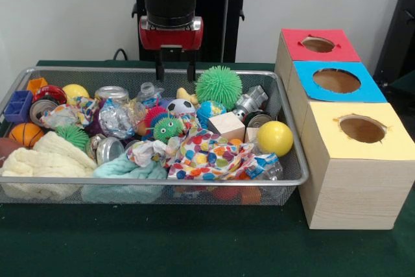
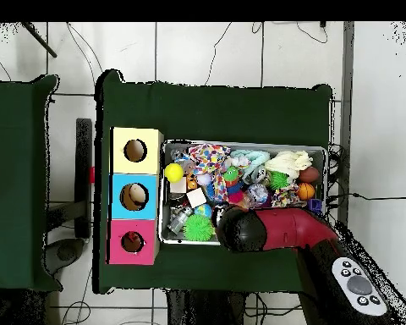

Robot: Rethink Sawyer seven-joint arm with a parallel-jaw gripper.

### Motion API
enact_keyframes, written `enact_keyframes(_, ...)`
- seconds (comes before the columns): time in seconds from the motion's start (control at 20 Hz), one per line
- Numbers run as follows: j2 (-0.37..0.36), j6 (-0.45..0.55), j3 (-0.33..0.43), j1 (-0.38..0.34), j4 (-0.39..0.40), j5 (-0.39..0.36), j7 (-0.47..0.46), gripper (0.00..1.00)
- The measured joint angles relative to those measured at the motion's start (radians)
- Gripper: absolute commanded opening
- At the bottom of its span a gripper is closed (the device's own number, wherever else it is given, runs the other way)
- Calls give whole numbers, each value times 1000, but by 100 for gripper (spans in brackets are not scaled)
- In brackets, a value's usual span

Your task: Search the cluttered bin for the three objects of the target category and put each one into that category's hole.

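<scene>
The silver wire-mesh bin (image 1: pixel 65 70) sits on the green table, full of clutter; it also shows in the overhead view (image 2: pixel 240 145). My gripper (image 1: pixel 175 72) hangs open and empty just above the bin's far rim, near the middle. In the overhead view the arm's head (image 2: pixel 240 230) covers it. A small tan plush shape (image 1: pixel 187 95) pokes out below the gripper, between a soccer ball and a green spiky ball. No tiger-striped plush shows. The red-topped box's hole (image 1: pixel 318 44) is at the far right, beside the bin; it also shows in the overhead view (image 2: pixel 132 243).
In the bin lie a green spiky ball (image 1: pixel 218 87), a yellow ball (image 1: pixel 274 137), a wooden block (image 1: pixel 226 125), a spotted cloth (image 1: pixel 207 154), cans, and cream (image 1: pixel 35 163) and teal (image 1: pixel 126 173) towels. Blue-topped (image 1: pixel 336 80) and yellow-topped (image 1: pixel 362 129) boxes stand nearer.
</scene>
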Motion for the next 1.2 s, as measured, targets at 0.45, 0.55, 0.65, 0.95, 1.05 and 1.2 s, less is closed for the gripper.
enact_keyframes(0.45,52,-19,0,-4,14,-26,0,100)
enact_keyframes(0.55,59,-29,0,-4,26,-34,0,100)
enact_keyframes(0.65,66,-39,-1,-4,39,-42,0,100)
enact_keyframes(0.95,75,-51,-3,-3,66,-58,0,100)
enact_keyframes(1.05,75,-51,-4,-3,71,-62,0,100)
enact_keyframes(1.2,75,-52,-6,-2,74,-72,0,100)
